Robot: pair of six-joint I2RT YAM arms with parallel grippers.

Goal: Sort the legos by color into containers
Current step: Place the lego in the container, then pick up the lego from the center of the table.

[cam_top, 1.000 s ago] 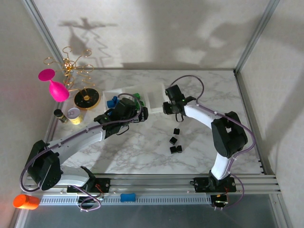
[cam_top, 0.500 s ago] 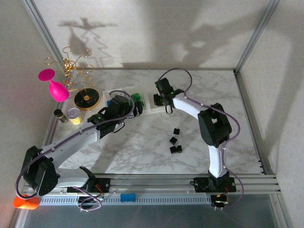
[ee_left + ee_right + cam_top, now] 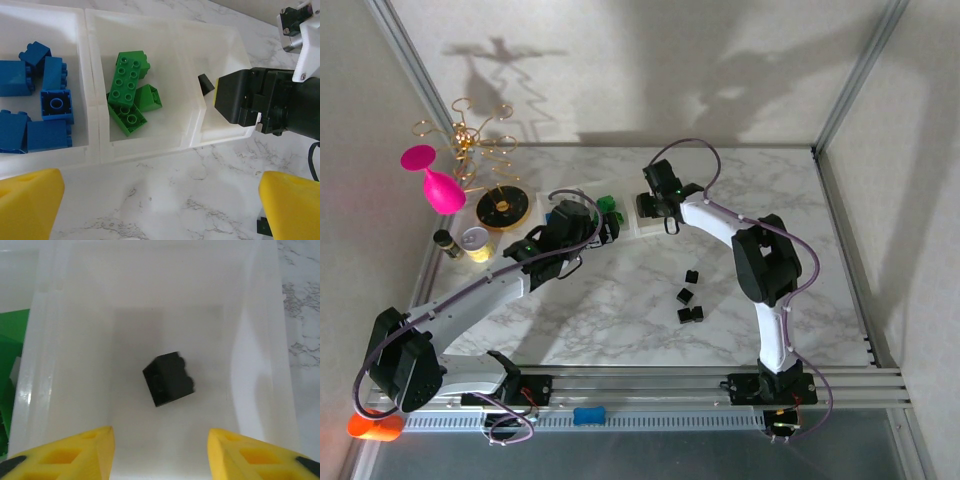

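Right gripper [image 3: 160, 450] hangs jaws parted, nothing held, over the tray's [image 3: 260, 340] end compartment, black lego [image 3: 169, 378] loose mid-frame; we judge this drop done, next reaching for the black cubes [image 3: 685, 295] lower-centre on the marble [image 3: 620, 310]

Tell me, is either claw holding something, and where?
Nothing is held: the right gripper stands open above a loose black brick; the left gripper is open.

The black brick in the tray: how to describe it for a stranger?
On the marble table lies a clear tray of three cells in a row. Blue bricks fill one end cell, green bricks the middle; the black brick lies alone in the other end cell, unlike the black bricks loose on the table.
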